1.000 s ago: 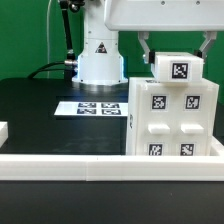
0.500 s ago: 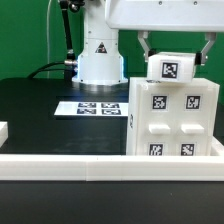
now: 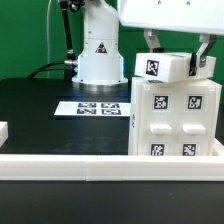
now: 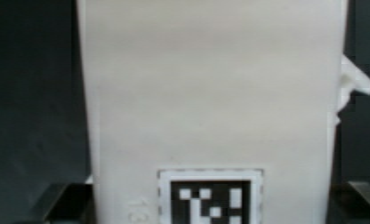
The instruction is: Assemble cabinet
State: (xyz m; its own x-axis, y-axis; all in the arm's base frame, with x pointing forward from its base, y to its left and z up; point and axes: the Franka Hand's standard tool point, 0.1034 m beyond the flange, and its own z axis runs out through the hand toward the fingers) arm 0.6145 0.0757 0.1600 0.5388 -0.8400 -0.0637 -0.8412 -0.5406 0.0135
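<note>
— White plastic is seen almost everywhere. Where is the cabinet (image 3: 173, 116) placed?

— It is stood upright on the black table (image 3: 40, 110), at the exterior view's right, just behind the white rail (image 3: 100, 163) that runs along the near edge. Its front is marked with square black-and-white tags. Its right side is just inside the frame.

— And the gripper (image 3: 178, 58)?

— It is hung over the cabinet's top. A small white tagged block (image 3: 162, 67) is pinched between the two dark fingers (image 3: 152, 45), which are set fairly wide apart on either side of it. The block is seen tilted, at the cabinet's upper edge; whether it is touching the cabinet cannot be told.

— What is hidden?

— Most of the arm is cut off at the top; only its white base (image 3: 98, 55) and part of the wrist housing are shown. The marker board (image 3: 97, 107) is laid flat on the table by the base, and its far corner is covered by the cabinet. A white piece (image 3: 3, 132) at the exterior view's left edge is largely out of frame.

— And the wrist view?

— It is filled by one blurred white face (image 4: 208, 90) with a tag (image 4: 208, 197) cut off at the edge. Dark fingertips (image 4: 57, 200) are barely made out at the corners.
</note>
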